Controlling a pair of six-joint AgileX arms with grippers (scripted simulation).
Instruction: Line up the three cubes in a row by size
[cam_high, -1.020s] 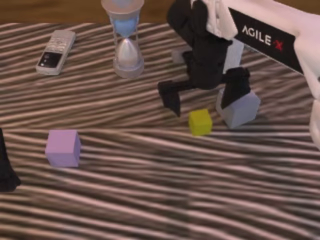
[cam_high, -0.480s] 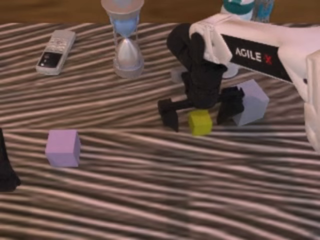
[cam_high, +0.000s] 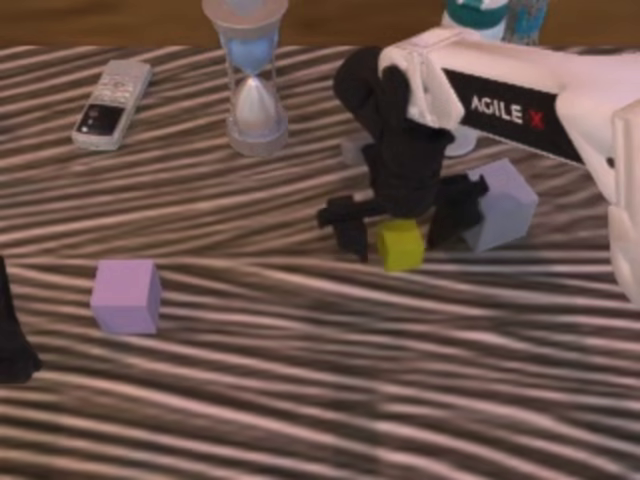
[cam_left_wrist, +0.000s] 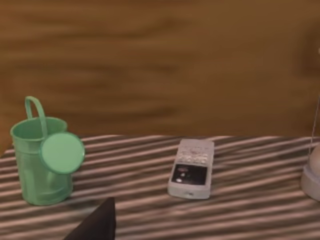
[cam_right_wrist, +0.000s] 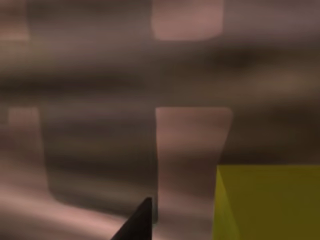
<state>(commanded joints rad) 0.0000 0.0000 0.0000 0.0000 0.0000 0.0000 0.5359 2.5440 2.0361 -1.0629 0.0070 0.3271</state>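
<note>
Three cubes on the table: right gripper (cam_high: 400, 228) spread open astride yellow cube (cam_high: 400, 245), lavender cube (cam_high: 505, 205) beside, purple cube (cam_high: 126, 296) far left

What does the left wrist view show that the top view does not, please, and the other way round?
Only the left wrist view shows the green watering can. Only the top view shows the yellow cube between the open fingers of the right gripper, the greyish-lavender cube beside it, the purple cube towards the table's left, and the parked left gripper at the left edge. Both show the phone and the hourglass on the striped table.
</note>
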